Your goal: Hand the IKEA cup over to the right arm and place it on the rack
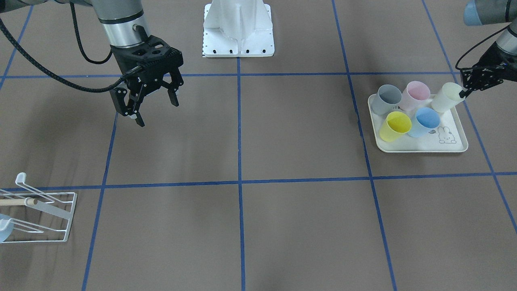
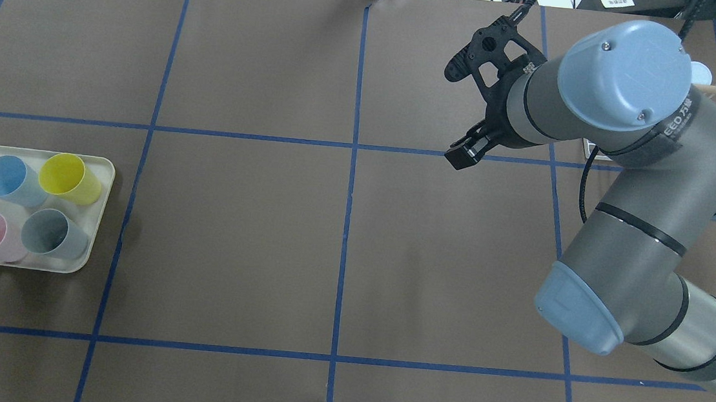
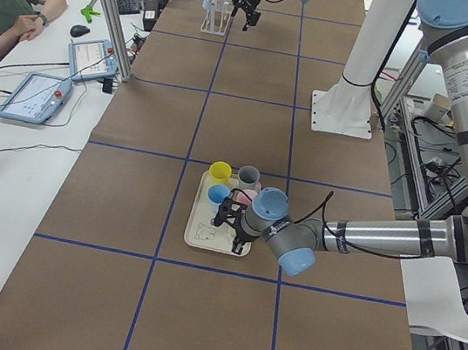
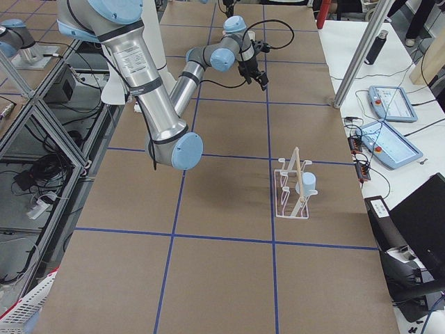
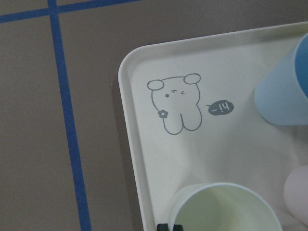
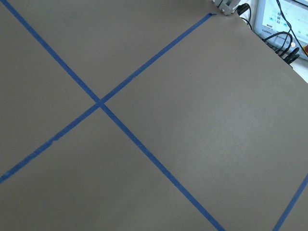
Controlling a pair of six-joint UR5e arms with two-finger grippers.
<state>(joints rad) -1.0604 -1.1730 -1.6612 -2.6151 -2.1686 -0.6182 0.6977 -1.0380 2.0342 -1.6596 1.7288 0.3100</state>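
The IKEA cup [image 1: 445,98], pale cream, stands upright at a back corner of the cream rabbit-print tray [image 1: 420,146]. My left gripper [image 1: 463,95] is shut on its rim. The left wrist view shows the cup's mouth [image 5: 226,209] with a dark fingertip [image 5: 168,225] on each side of the wall. My right gripper [image 1: 156,106] hangs open and empty above the bare table, far from the cup. The white wire rack [image 1: 44,216] with its wooden dowel stands at the table's other end, also seen in the exterior right view [image 4: 295,189].
Grey [image 1: 385,99], pink [image 1: 416,95], yellow [image 1: 395,126] and blue [image 1: 424,121] cups share the tray. A light blue cup [image 4: 306,184] hangs on the rack. The robot's white base [image 1: 238,28] is at the far middle. A person [image 3: 9,1] sits at the side bench.
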